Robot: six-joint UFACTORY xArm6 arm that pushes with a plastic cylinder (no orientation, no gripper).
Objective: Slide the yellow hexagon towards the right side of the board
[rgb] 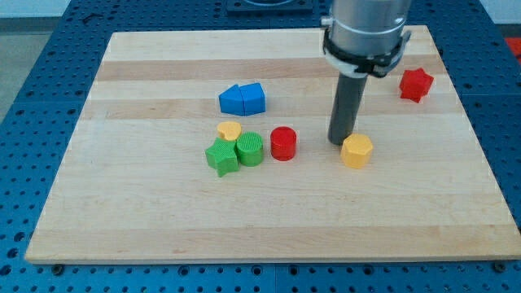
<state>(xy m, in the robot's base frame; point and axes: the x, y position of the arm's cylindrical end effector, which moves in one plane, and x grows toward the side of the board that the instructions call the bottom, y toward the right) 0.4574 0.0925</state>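
Observation:
The yellow hexagon lies on the wooden board, right of the middle. My tip stands just at the hexagon's upper left edge, touching or almost touching it. The dark rod rises from there to the grey arm housing at the view's top.
A red cylinder lies left of my tip. Further left, a green cylinder, a green star and a yellow heart sit clustered. Two blue blocks lie above them. A red star lies at the upper right.

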